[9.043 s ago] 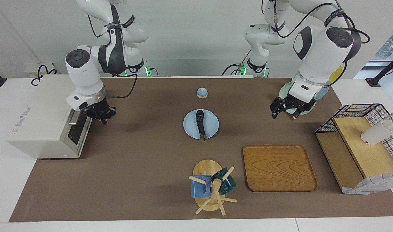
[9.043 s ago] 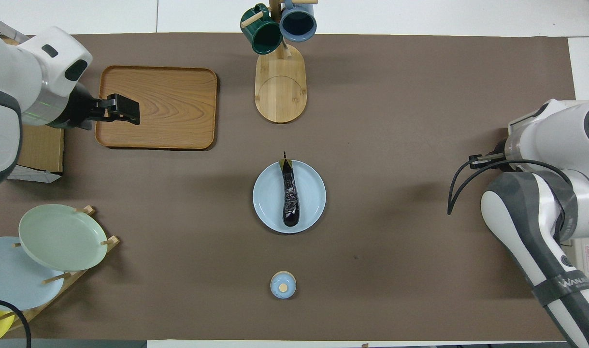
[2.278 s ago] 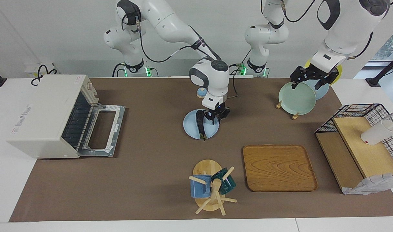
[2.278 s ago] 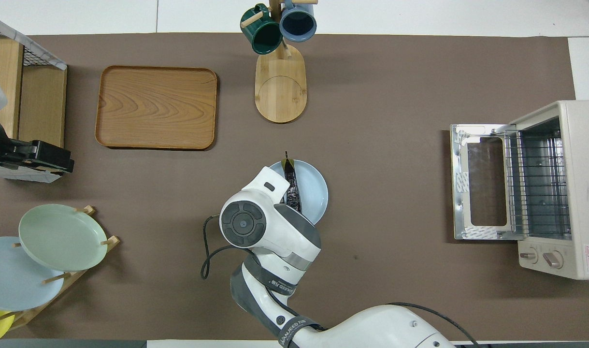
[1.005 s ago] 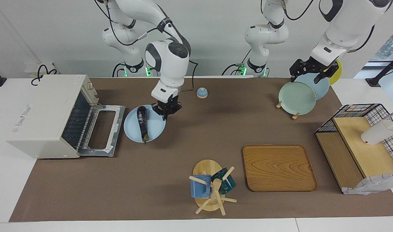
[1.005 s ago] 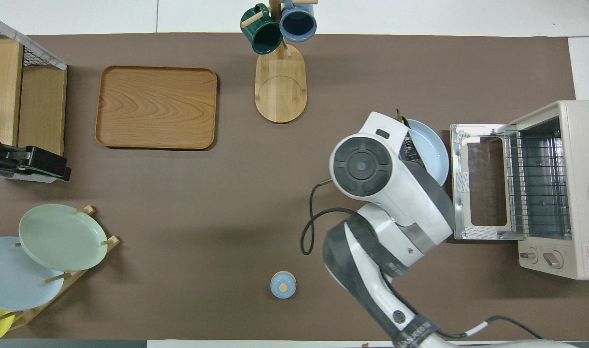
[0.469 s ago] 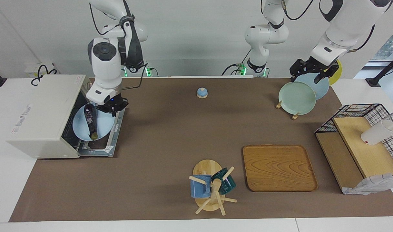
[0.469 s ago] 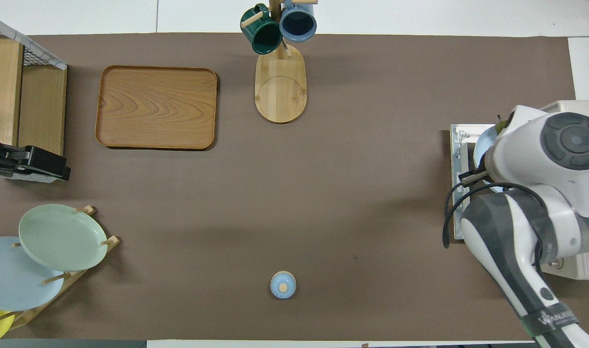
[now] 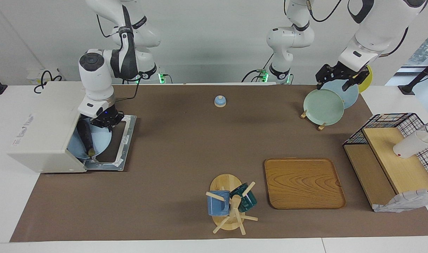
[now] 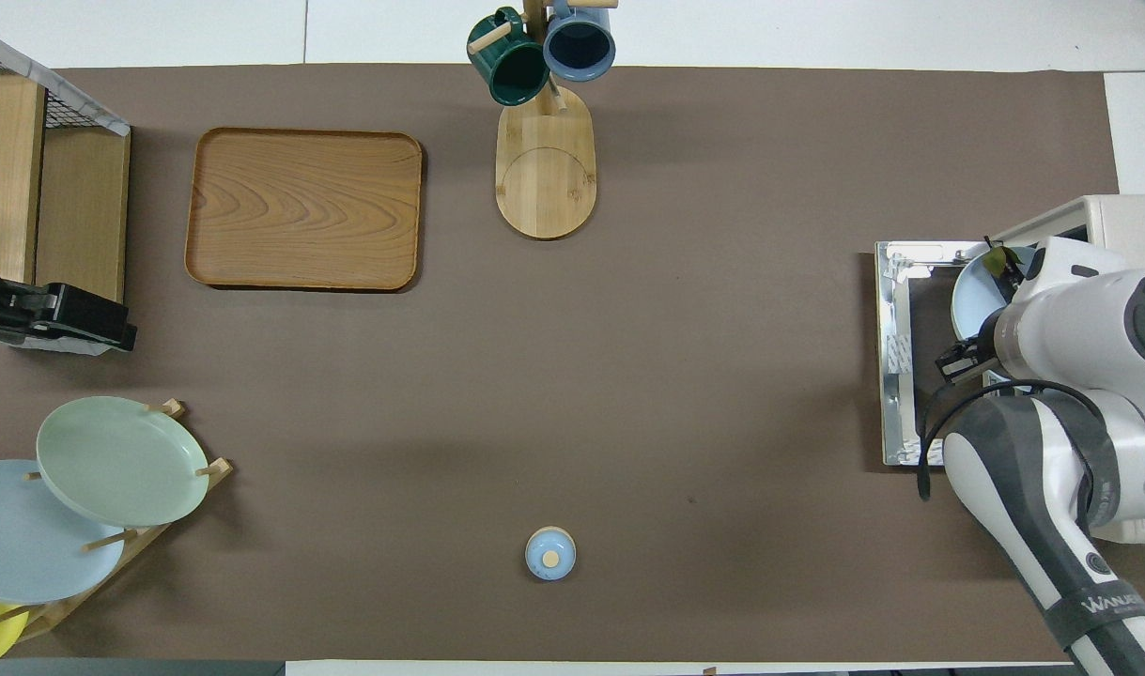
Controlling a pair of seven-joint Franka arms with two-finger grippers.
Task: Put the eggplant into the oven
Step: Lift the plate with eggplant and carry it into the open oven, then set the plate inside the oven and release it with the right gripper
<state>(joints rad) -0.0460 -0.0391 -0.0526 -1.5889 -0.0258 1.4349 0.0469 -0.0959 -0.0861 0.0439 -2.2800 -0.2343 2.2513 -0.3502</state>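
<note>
The cream-white oven (image 9: 41, 119) stands at the right arm's end of the table with its door (image 9: 125, 138) folded down flat. My right gripper (image 9: 106, 121) is shut on the rim of a light blue plate (image 9: 99, 140) and holds it level over the door, partly inside the oven's mouth. The dark eggplant (image 9: 84, 135) lies on that plate, its stem end pointing away from the robots. In the overhead view my right arm covers most of the plate (image 10: 971, 300) and the eggplant; only the green stem (image 10: 1004, 261) shows. My left gripper (image 9: 333, 82) is open and waits high up between the plate rack and the shelf.
A rack with a green plate (image 9: 322, 102) and other plates stands near the left arm. A wooden tray (image 9: 303, 182), a mug tree (image 9: 229, 205) with two mugs, a small blue lid (image 9: 219, 101) and a wire-and-wood shelf (image 9: 393, 154) are also on the mat.
My right gripper has carried the plate with the eggplant from the table's middle to the open oven, and in the last half second pushed it farther into the mouth. The left arm has moved up and aside.
</note>
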